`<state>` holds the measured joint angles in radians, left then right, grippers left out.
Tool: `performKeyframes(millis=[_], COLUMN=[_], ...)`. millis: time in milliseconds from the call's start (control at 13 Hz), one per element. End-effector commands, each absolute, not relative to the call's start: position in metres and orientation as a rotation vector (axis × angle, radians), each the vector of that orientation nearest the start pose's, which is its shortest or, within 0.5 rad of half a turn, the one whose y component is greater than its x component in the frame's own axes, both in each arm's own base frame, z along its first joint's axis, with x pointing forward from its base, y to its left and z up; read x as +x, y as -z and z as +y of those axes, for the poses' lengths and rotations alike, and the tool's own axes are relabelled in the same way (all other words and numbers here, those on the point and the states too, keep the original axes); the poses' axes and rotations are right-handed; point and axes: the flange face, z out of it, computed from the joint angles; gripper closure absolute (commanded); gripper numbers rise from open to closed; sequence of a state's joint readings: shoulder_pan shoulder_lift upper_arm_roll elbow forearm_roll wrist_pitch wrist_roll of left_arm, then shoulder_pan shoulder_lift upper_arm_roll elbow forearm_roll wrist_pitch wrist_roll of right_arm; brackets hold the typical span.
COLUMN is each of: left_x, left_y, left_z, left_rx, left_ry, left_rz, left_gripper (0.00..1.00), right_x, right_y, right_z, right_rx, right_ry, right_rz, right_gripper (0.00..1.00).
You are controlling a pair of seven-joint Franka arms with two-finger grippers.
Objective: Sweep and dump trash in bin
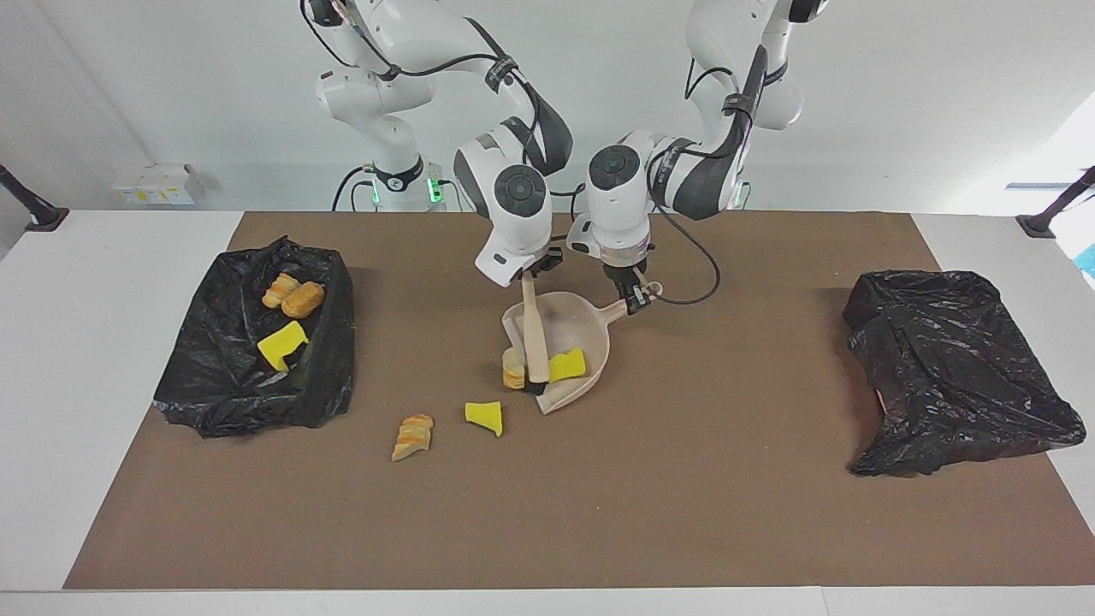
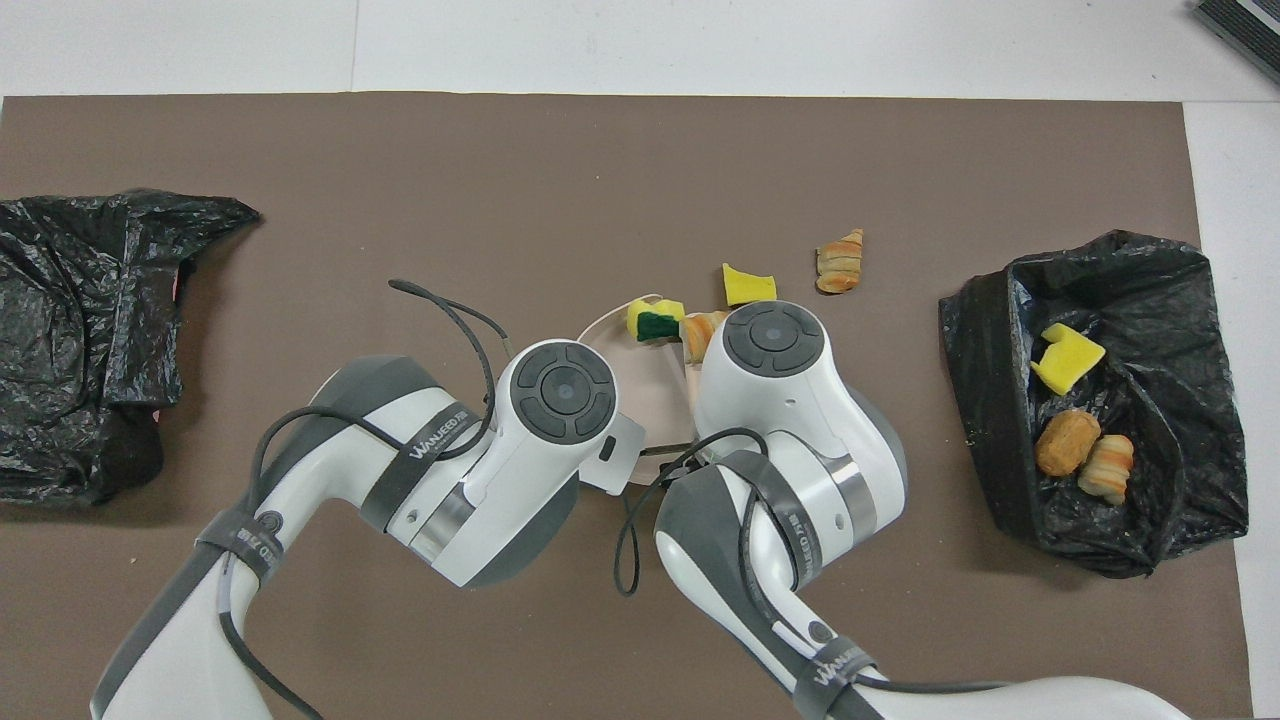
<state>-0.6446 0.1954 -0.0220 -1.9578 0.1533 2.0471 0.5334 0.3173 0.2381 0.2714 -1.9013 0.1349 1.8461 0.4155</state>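
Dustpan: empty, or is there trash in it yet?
Not empty. A yellow sponge piece lies inside the dustpan, and a bread chunk sits at its lip beside the brush.
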Motion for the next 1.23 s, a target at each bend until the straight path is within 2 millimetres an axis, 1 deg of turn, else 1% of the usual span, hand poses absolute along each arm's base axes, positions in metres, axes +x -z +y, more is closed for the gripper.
performKeyframes(millis=[0, 77, 154, 231, 308, 385, 462, 538, 615, 692, 769, 846, 1000, 1077, 1154], left_x=[0.467, 0.468, 0.467, 0.469, 0.468, 0.469, 0.472, 0.478, 0.482, 0.486, 0.488, 0.489, 0.488, 0.487, 0.487], left_y=[-0.372, -0.372, -0.371, -0.372, -0.37, -0.372, -0.377, -0.383, -0.381, -0.39, -0.392, -0.392, -0.391, -0.389, -0.39], left_z=[-0.345, -0.344, -0.343, -0.341, -0.34, -0.339, -0.338, -0.335, -0.333, -0.332, -0.331, -0.331, -0.333, -0.334, -0.335], left_rx=[-2.411, -2.411, -2.411, -2.418, -2.422, -2.431, -2.459, -2.518, -2.533, -2.535, -2.539, -2.533, -2.53, -2.53, -2.527], left_ry=[-0.044, -0.044, -0.054, -0.059, -0.079, -0.109, -0.15, -0.19, -0.23, -0.237, -0.291, -0.293, -0.278, -0.271, -0.265], left_rz=[1.794, 1.794, 1.793, 1.785, 1.779, 1.769, 1.745, 1.714, 1.694, 1.683, 1.672, 1.67, 1.671, 1.673, 1.673], left_gripper=[1.0, 1.0, 1.0, 1.0, 1.0, 1.0, 1.0, 1.0, 1.0, 1.0, 1.0, 1.0, 1.0, 1.0, 1.0], right_x=[0.481, 0.479, 0.482, 0.49, 0.503, 0.513, 0.522, 0.536, 0.55, 0.562, 0.574, 0.582, 0.593, 0.598, 0.607], right_y=[-0.395, -0.408, -0.419, -0.429, -0.441, -0.445, -0.442, -0.437, -0.435, -0.43, -0.428, -0.42, -0.405, -0.392, -0.384], right_z=[0.313, 0.31, 0.304, 0.292, 0.278, 0.263, 0.248, 0.224, 0.191, 0.16, 0.131, 0.104, 0.068, 0.051, 0.037], right_rx=[-3.022, -3.025, -3.034, -3.04, -3.045, -3.095, -3.144, -3.142, -3.114, -3.113, -3.145, -3.172, -3.198, -3.21, -3.229], right_ry=[-0.5, -0.494, -0.495, -0.486, -0.447, -0.407, -0.372, -0.356, -0.351, -0.354, -0.325, -0.345, -0.359, -0.387, -0.382], right_rz=[-0.244, -0.246, -0.243, -0.249, -0.247, -0.267, -0.322, -0.427, -0.519, -0.594, -0.635, -0.645, -0.687, -0.705, -0.707], right_gripper=[1.0, 1.0, 1.0, 1.0, 1.0, 1.0, 1.0, 1.0, 1.0, 1.0, 1.0, 1.0, 1.0, 1.0, 1.0])
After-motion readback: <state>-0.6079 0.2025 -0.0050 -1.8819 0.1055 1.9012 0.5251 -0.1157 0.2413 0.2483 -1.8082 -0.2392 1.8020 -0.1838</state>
